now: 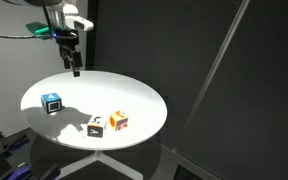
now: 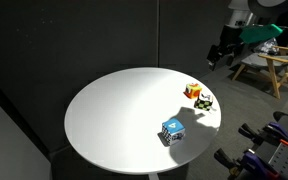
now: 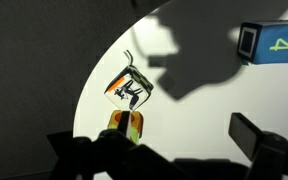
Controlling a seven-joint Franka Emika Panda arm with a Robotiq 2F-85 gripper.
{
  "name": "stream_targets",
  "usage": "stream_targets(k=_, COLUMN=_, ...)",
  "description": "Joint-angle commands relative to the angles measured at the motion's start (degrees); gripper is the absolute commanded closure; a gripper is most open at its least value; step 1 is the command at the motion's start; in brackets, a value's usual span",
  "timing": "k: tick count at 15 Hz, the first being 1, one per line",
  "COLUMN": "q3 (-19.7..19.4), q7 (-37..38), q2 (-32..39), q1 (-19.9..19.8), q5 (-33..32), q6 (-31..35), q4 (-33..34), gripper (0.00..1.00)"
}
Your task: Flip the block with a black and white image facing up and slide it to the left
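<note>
block (image 1: 96,125), picture face up, beside orange-yellow cube (image 1: 118,121)

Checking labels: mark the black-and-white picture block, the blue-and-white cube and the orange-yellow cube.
black-and-white picture block (image 3: 130,88), wrist view, its pictured face.
blue-and-white cube (image 1: 52,102), in an exterior view, front face.
orange-yellow cube (image 1: 118,121), in an exterior view, front face.

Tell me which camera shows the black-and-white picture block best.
The wrist view: the block is largest there, with the drawing on its top face visible. In both exterior views the block is tiny and dark, beside the orange-yellow cube.
</note>
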Motion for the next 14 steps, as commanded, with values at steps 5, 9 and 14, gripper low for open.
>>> stream_targets(k=5, q3=-4.7, q7=-11.5, q2=8.2, q1=0.0, q5=-5.4, q6=3.6, q4=3.5, gripper=0.0)
stream_targets(k=9, q3=-6.8, q7=-19.5, q2=12.5, q1=0.2, q5=-4.3, q6=3.5, q4=5.8, gripper=0.0)
stream_targets(k=14, q3=-7.2, q7=-19.9, q2=13.6, q1=0.3, q5=-4.2, q6=3.3, q4=5.3, gripper=0.0)
